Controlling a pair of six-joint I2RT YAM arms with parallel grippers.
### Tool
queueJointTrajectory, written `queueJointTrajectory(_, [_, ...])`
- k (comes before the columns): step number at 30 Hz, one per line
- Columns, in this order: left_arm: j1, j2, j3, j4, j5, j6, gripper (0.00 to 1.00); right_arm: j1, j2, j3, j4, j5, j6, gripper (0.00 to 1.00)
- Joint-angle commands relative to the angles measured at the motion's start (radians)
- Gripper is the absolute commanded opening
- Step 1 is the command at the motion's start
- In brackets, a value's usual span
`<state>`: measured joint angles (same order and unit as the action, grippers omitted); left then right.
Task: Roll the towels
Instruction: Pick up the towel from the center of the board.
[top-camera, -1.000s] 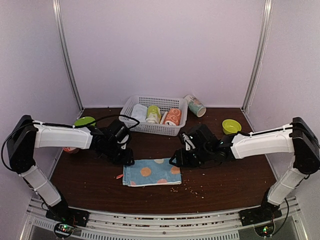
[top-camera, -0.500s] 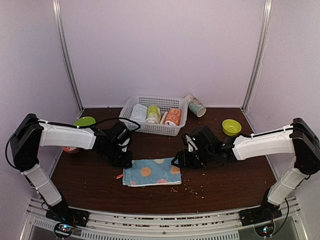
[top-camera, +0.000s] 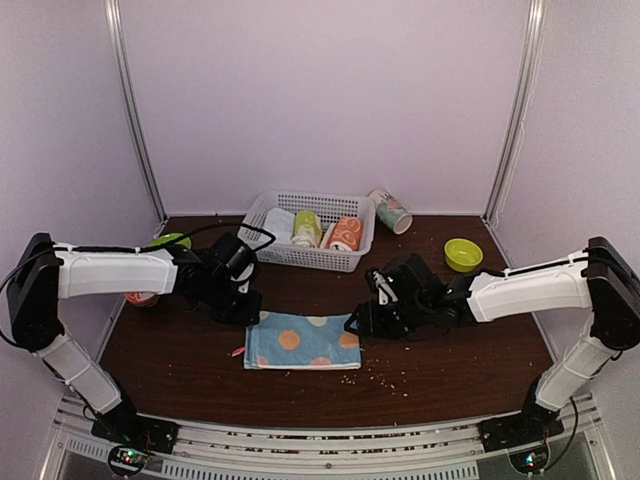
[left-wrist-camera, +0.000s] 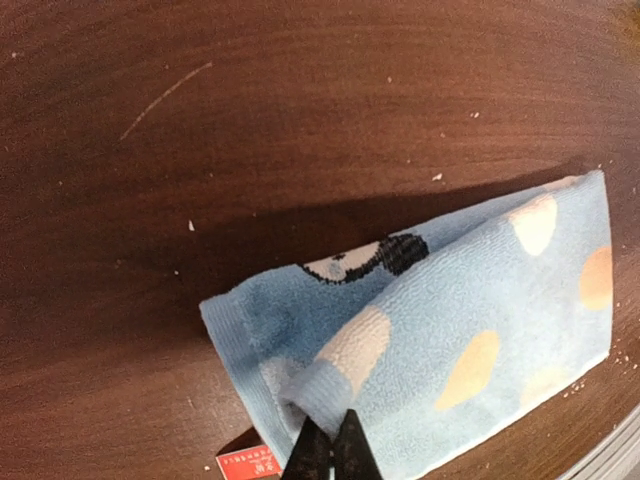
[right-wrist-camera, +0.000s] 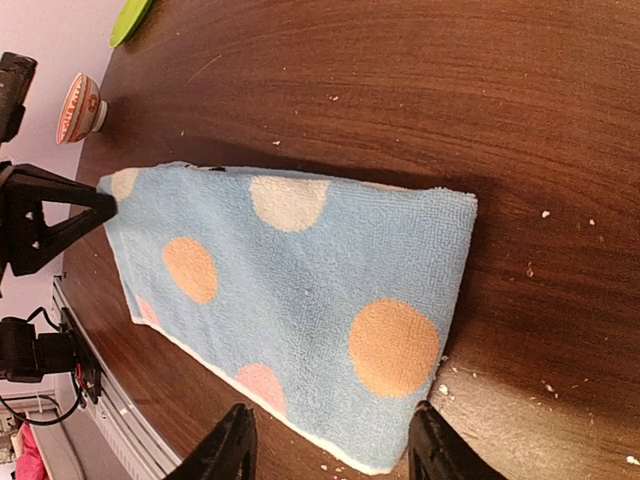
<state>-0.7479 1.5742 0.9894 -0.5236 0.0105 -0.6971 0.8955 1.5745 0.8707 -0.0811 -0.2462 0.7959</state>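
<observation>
Blue towel (top-camera: 303, 341) lay on the tabletop (top-camera: 450, 350), lower centre of the top view, between both hands. Left hand (left-wrist-camera: 330, 445) was pinched together on the towel's corner at bottom centre of the left wrist view. That corner was lifted and folded over, showing a white patch w/ black print underneath. A red tag (left-wrist-camera: 243, 463) lay just beside the hand. Right hand (right-wrist-camera: 330, 410) had its fingers apart, either side of the towel's opp. edge and gripping nothing. Can't tell if they touched the cloth.

White basket (top-camera: 310, 257) stood behind the towel, centre of the top view. Inside, left to right: a pale roll (top-camera: 279, 225), a yellow-green roll (top-camera: 307, 228) and the peach towel (top-camera: 344, 234), rolled up. A cup (top-camera: 390, 211) lay on its side just right of the basket. Green bowl (top-camera: 462, 253) sat at mid-right. Green plate (top-camera: 170, 241) and a small bowl (right-wrist-camera: 82, 105) sat at left, near the left arm.
</observation>
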Motion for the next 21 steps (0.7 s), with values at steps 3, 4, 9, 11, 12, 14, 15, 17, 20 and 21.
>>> queueJointTrajectory(3, [0.002,-0.052,0.051,-0.062,-0.058,0.016,0.00,-0.010,-0.004,-0.028,0.025,0.016,0.028,0.53])
queueJointTrajectory(4, [0.002,-0.051,0.051,-0.067,-0.065,0.018,0.00,-0.010,-0.001,-0.029,0.026,0.015,0.033,0.54])
queueJointTrajectory(9, [0.009,-0.029,0.037,-0.079,-0.092,0.021,0.00,-0.010,0.005,-0.038,0.031,0.010,0.041,0.54])
queueJointTrajectory(11, [0.014,-0.024,0.035,-0.082,-0.102,0.020,0.00,-0.010,0.011,-0.039,0.032,0.005,0.044,0.54])
queueJointTrajectory(12, [0.014,-0.023,0.035,-0.084,-0.109,0.022,0.00,-0.010,0.017,-0.040,0.033,0.001,0.047,0.54])
queueJointTrajectory(14, [0.019,-0.020,0.036,-0.088,-0.123,0.026,0.00,-0.010,0.032,-0.042,0.045,-0.016,0.060,0.54])
queueJointTrajectory(15, [0.021,-0.018,0.035,-0.088,-0.127,0.029,0.00,-0.011,0.040,-0.046,0.060,-0.031,0.070,0.54])
queueJointTrajectory(17, [0.027,-0.010,0.032,-0.090,-0.136,0.033,0.00,-0.013,0.058,-0.061,0.106,-0.064,0.101,0.54])
queueJointTrajectory(20, [0.031,0.000,0.024,-0.089,-0.154,0.037,0.00,-0.015,0.096,-0.071,0.189,-0.117,0.150,0.54])
queueJointTrajectory(21, [0.031,0.004,0.019,-0.090,-0.160,0.036,0.00,-0.016,0.105,-0.070,0.206,-0.129,0.163,0.53])
